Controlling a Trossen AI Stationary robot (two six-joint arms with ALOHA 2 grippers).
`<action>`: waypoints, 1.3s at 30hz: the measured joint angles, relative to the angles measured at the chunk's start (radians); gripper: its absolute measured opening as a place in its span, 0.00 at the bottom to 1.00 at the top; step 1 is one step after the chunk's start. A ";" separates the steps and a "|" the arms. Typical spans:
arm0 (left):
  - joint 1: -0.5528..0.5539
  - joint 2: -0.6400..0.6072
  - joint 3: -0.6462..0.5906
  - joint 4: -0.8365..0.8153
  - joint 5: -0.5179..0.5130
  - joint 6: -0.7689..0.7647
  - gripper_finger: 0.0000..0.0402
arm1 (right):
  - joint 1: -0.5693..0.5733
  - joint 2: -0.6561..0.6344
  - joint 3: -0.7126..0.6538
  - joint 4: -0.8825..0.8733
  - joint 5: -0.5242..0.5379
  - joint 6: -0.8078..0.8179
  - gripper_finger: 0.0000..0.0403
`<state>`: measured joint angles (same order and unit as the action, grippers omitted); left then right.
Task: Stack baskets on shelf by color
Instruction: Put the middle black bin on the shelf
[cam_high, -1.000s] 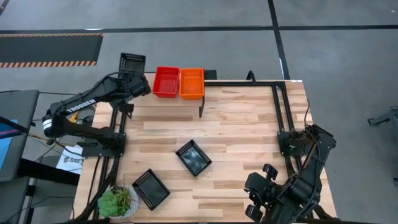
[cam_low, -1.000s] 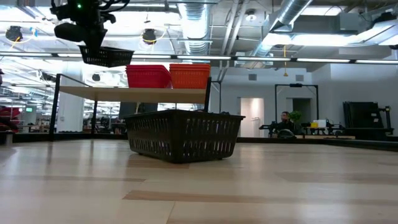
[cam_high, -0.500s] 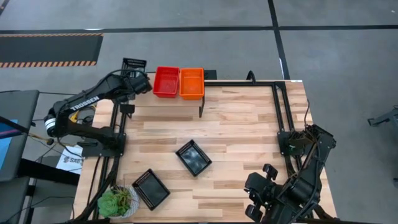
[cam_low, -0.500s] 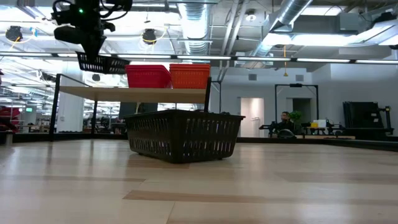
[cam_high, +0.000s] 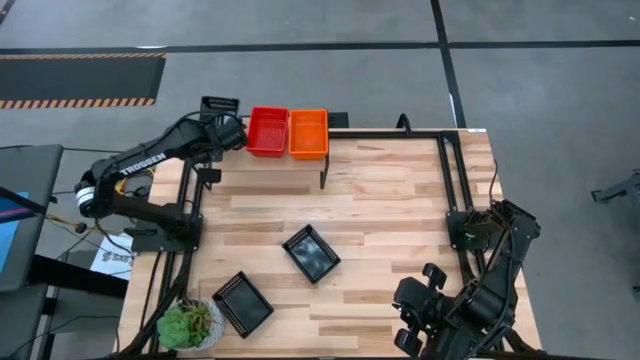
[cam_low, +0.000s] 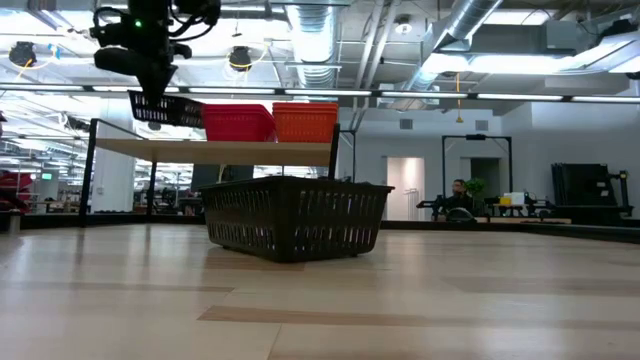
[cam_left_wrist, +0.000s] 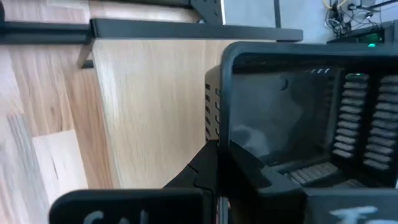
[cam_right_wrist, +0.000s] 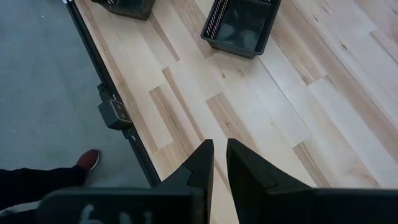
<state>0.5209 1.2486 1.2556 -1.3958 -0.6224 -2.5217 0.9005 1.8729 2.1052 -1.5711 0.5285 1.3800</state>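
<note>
My left gripper is shut on a black mesh basket and holds it in the air over the shelf's left end, just left of the red stack. The orange stack stands to the right of the red one on the plank. Two more black baskets rest on their bottoms on the tabletop. My right gripper waits slightly open above the table's near right corner. My left gripper pinches the black basket's side wall at its rim, one finger outside and the other inside the basket. The basket is lifted clear, roughly level, just above the plank.
A green potted plant sits at the near left corner. The black metal frame runs along the table's right side and far edge. Bare wood lies between the shelf and the two black baskets. In the right wrist view a person's shoe shows on the floor.
My left gripper has carried the black basket toward the red stack and lowered it toward the shelf's left end, staying shut on it. The basket now hangs close beside the red baskets.
</note>
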 joint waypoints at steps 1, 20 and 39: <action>0.000 0.002 0.000 0.008 0.008 -0.001 0.02 | 0.000 0.000 0.000 0.000 0.000 0.000 0.17; 0.030 0.048 0.000 0.019 0.069 0.024 0.02 | -0.006 0.000 0.000 0.000 0.004 -0.001 0.17; 0.032 0.048 0.000 0.010 0.078 0.139 0.02 | -0.006 0.000 0.000 0.000 0.004 -0.006 0.17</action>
<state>0.5533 1.2964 1.2560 -1.3857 -0.5445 -2.3831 0.8940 1.8729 2.1052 -1.5707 0.5323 1.3738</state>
